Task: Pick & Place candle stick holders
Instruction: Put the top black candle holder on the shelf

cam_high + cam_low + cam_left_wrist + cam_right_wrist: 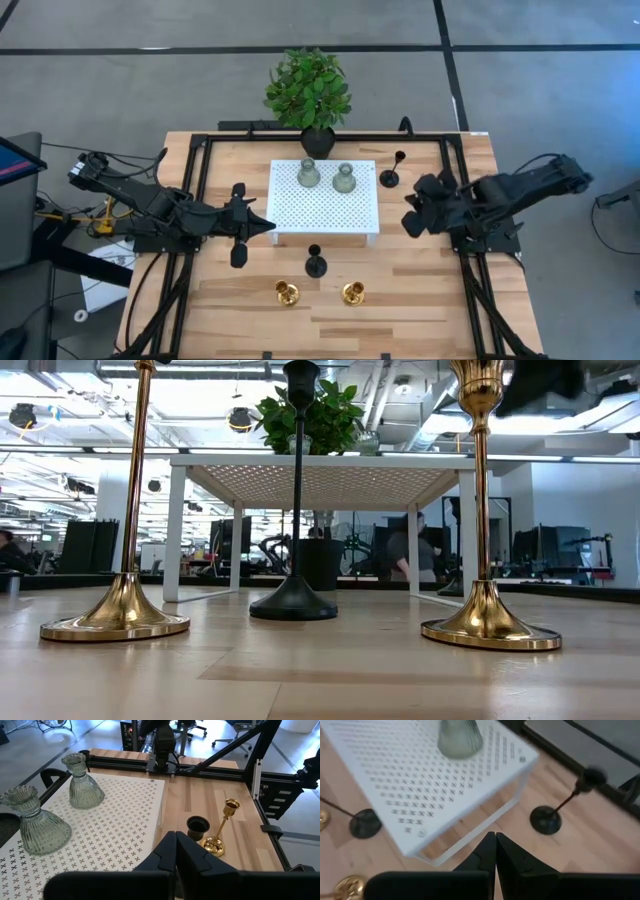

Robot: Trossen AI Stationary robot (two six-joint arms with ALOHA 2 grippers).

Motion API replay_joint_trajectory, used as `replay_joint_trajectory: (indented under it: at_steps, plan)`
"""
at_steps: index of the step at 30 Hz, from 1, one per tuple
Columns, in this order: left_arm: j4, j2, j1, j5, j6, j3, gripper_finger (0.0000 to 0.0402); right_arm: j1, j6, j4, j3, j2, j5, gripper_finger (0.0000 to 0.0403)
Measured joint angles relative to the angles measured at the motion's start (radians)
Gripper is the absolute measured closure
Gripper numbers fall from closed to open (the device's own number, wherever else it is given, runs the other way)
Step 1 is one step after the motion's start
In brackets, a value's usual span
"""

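Two grey-green bulbous holders [309, 173] [344, 178] stand on the white perforated platform [325, 210]; they also show in the left wrist view [83, 782] [35, 822]. One black holder [390, 177] stands on its round base right of the platform, another [316, 263] in front of it. Two gold holders [287, 293] [353, 292] stand near the front. My left gripper [268, 227] is shut and empty at the platform's left front corner. My right gripper [408, 218] is shut and empty right of the platform.
A black-potted green plant [309, 92] stands behind the platform. A black metal frame [200, 150] runs along the table's sides and back. Bare wood lies between the platform and the gold holders.
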Motion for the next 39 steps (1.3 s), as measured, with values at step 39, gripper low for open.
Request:
replay_joint_trajectory:
  at_steps: [39]
  plan:
    - [0.000, 0.000, 0.000, 0.000, -0.003, 0.000, 0.0399, -0.360, -0.305, 0.894, -0.672, -0.145, 0.137, 0.0335]
